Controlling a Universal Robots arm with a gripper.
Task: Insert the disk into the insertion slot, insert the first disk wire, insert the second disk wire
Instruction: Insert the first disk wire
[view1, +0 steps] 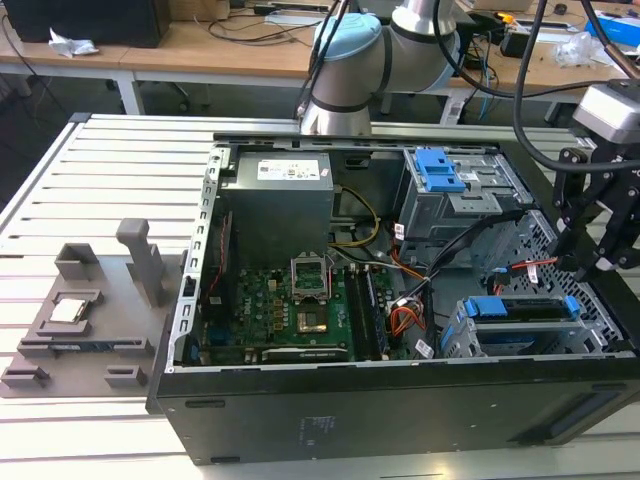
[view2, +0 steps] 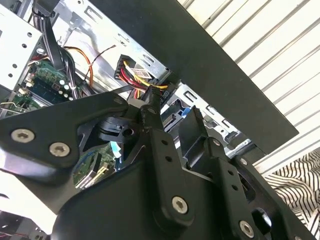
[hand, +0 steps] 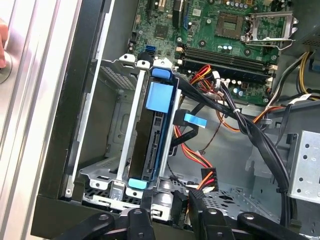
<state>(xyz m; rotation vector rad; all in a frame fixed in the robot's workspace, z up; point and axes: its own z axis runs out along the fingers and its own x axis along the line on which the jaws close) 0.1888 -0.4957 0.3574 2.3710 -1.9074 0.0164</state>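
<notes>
The disk (hand: 152, 135), in its bright blue carrier, sits inside the insertion slot (hand: 117, 175), the low silver cage at the case's front corner. In the exterior view the disk (view1: 520, 308) lies in that cage (view1: 455, 335) at the exterior view's right. My gripper (view1: 590, 262) hangs just above and beside that corner. In the first wrist view the gripper (hand: 171, 210) is close to the disk's near end. A black plug with red, yellow and black wires (hand: 207, 176) lies right beside it. In the second wrist view those wires (view2: 140, 80) run to the gripper's tip (view2: 150, 102).
A black cable with a blue tab (hand: 192, 118) loops beside the disk. A thick black cable bundle (hand: 250, 135) crosses the case. The taller grey cage with a blue latch (view1: 440, 175) stands behind. The motherboard (view1: 290, 300) fills the case's middle. A grey fixture (view1: 90, 300) sits on the table.
</notes>
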